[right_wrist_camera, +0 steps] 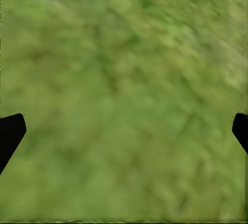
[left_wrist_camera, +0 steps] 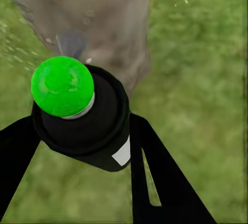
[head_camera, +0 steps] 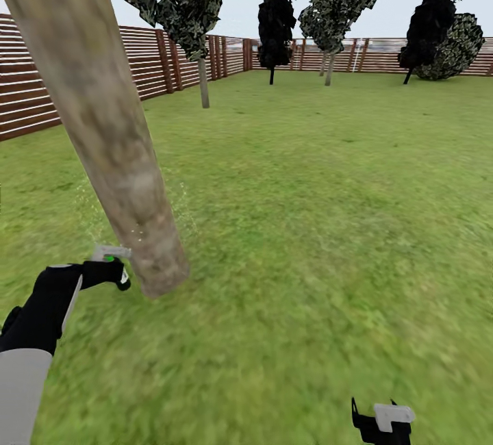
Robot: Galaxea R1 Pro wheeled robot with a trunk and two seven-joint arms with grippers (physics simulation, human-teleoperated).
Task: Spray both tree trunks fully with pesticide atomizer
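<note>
The left gripper (left_wrist_camera: 77,131) is clamping the spray bottle (left_wrist_camera: 82,123) between its two black fingers (left_wrist_camera: 155,177), green cap forward, nozzle just beside the base of the thick tree trunk (head_camera: 103,123). White specks (head_camera: 137,233) are dotting the bark there. The right gripper (right_wrist_camera: 124,125) is hanging over the grass (head_camera: 308,226), fingers spread wide.

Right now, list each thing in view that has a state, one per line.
left end effector: shut on the pesticide atomizer, beside the base of the trunk
pesticide atomizer: held, top dot green, nozzle toward the tree trunk
right end effector: open, empty, over grass
tree trunk: leaning in the head view, a few white pesticide specks near its base
wooden fence: standing, slats intact
</note>
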